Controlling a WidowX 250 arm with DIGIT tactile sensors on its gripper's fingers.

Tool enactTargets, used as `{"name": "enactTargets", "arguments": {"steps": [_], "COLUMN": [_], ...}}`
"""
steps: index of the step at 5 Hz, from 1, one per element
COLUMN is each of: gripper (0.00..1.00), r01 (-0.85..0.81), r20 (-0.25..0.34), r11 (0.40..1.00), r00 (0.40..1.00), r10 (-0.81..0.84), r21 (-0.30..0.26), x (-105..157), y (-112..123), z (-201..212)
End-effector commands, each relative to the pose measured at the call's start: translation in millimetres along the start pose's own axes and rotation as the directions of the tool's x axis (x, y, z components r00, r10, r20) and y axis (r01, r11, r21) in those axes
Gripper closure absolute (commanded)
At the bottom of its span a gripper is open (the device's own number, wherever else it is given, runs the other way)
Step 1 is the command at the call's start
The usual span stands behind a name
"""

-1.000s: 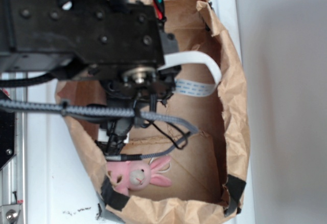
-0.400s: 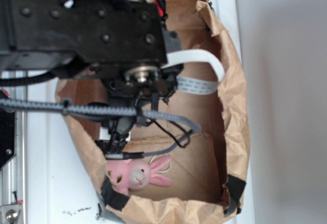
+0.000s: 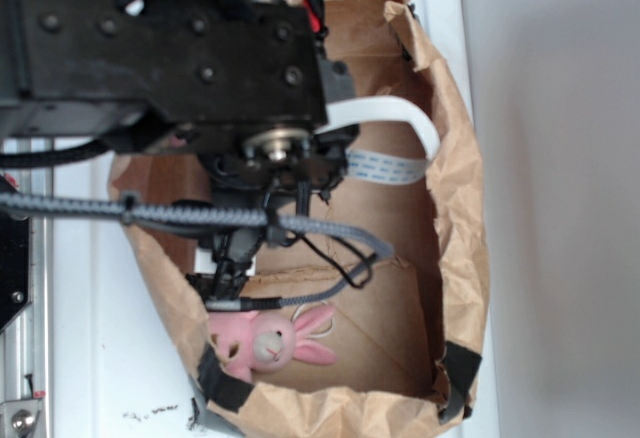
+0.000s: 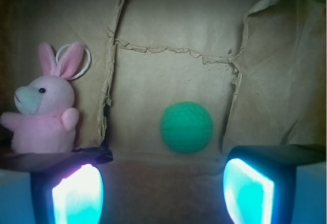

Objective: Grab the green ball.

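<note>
Looking down in the exterior view, the black robot arm [image 3: 170, 58] reaches into a brown paper bag [image 3: 455, 208] on a white table [image 3: 110, 368], a pink plush bunny [image 3: 265, 343] lies near the bag's lower edge, and the arm hides the ball. From the wrist view, the gripper [image 4: 162, 191] is spread wide with nothing between its glowing fingers [image 4: 248, 191], and the green ball [image 4: 186, 127] sits on the bag's paper floor just beyond them, nearer the right finger, well apart from the bunny [image 4: 46, 111] at left.
</note>
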State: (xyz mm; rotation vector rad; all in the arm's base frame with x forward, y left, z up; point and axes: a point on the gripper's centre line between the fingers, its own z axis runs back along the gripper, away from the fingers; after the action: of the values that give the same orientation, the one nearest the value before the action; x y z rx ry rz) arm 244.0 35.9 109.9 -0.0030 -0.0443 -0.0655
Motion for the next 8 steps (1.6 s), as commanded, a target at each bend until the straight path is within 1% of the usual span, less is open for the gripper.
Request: {"name": "enactTargets", "arguments": {"steps": [1,2,4,5,6,7,8], "gripper": [0.00,0.00,0.00,0.00,0.00,0.00,0.00], "r01": [0.000,0.006,0.025,0.030,0.032,0.018,-0.021], "r20": [0.102,0.125,0.136,0.140,0.158,0.178,0.200], "r11": [1.000,1.000,0.999,0.999,0.996,0.994,0.991], "r00": [0.995,0.992,0.990,0.990,0.986,0.983,0.980], "r10": [0.000,-0.010,-0.028,-0.035,-0.044,-0.038,-0.006], "r21": [0.004,0.027,0.022,0.034,0.078,0.111,0.135], "x": [34.4,35.1,28.8,25.9,20.7,16.7,19.0], "y": [3.3,3.1,3.9,4.7,6.3,6.2,6.2], "z": [-14.6,-29.0,-34.8,-35.7,-44.9,-48.4,-52.7]}}
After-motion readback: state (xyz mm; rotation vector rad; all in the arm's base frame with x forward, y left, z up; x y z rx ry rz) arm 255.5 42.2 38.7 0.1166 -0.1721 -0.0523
